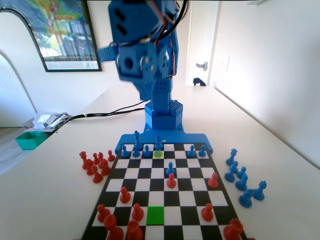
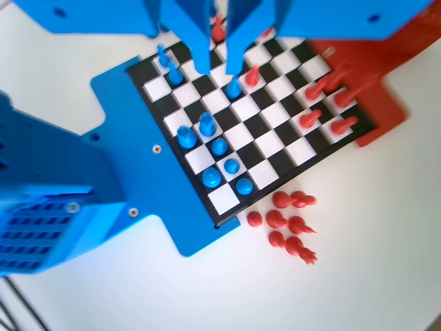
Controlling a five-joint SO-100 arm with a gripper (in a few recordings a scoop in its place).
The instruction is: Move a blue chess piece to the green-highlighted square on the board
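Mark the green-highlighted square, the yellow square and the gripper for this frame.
green-highlighted square (image 1: 155, 215): fixed view, centre of the bare green surface.
yellow square (image 1: 158, 154): fixed view, its pale top face, just below a blue piece.
gripper (image 2: 219, 65): wrist view, gap midway between the two blue fingertips.

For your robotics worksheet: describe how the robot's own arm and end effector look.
The arm is bright blue plastic, built of boxy segments on a perforated base, with dark and reddish cables running down it. The end effector has two flat blue fingers.
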